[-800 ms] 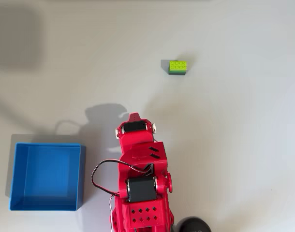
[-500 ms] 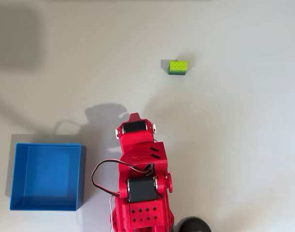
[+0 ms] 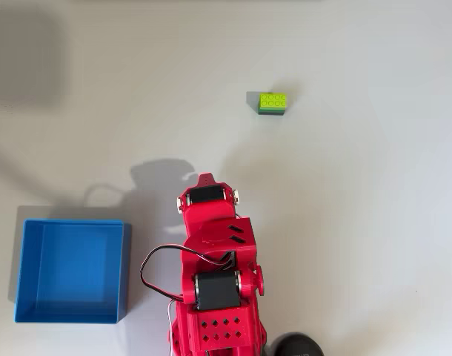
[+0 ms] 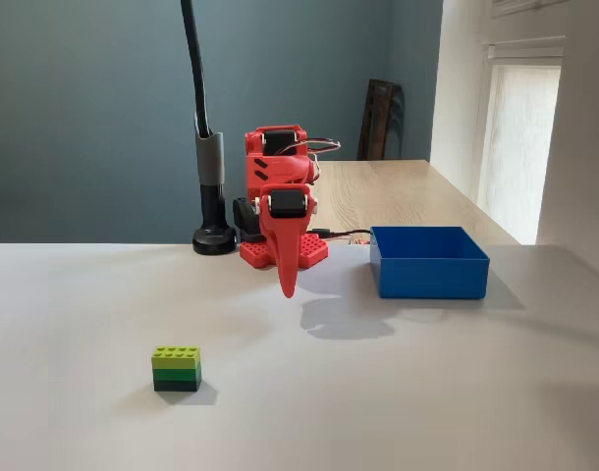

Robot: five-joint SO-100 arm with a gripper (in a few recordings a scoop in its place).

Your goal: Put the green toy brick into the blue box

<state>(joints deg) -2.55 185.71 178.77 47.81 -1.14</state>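
From above, the red arm (image 3: 211, 267) sits folded at the lower middle of the pale table (image 3: 359, 222). The green toy brick (image 3: 273, 103) rests on the table well beyond the arm's tip and a little to its right, touching nothing. The blue box (image 3: 71, 271) lies just left of the arm's base, apart from it.

From the fixed view across the table, the arm's gripper (image 4: 287, 280) hangs pointing down over the surface, its fingers pressed together into one tapered tip and holding nothing. The brick (image 4: 177, 369) stands well in front of the arm, nearer the camera and to the left in this view. The box (image 4: 428, 262) sits right of the arm in the same view.
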